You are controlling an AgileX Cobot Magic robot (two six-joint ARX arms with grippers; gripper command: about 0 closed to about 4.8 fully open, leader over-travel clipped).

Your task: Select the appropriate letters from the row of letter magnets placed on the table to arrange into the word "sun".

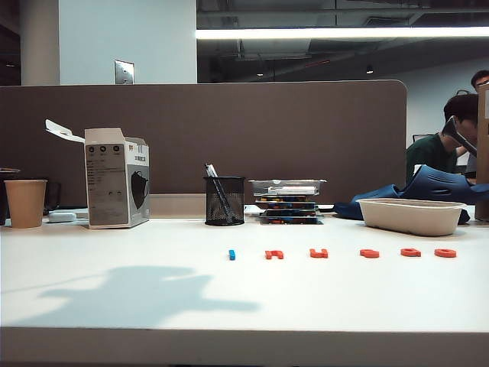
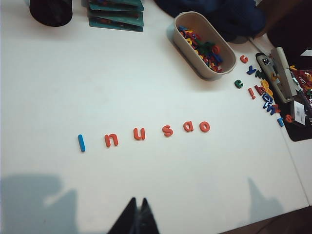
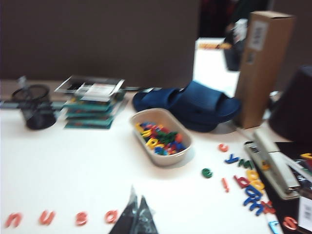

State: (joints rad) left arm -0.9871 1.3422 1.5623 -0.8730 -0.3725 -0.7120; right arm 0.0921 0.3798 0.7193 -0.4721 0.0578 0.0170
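The row of letter magnets lies on the white table, in front of the beige tub of letters: blue l, then orange n, u, s, a, o. The left gripper and right gripper hover above the row, both pinched closed and empty.

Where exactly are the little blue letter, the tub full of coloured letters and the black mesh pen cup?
Small flat blue plastic letter magnet (image 2: 81, 143): left wrist view, middle of its stroke.
Beige oval tub of coloured letters (image 2: 191, 54): left wrist view, its outer side wall.
Black wire-mesh pen cup (image 1: 225, 202): exterior view, front of the mesh.
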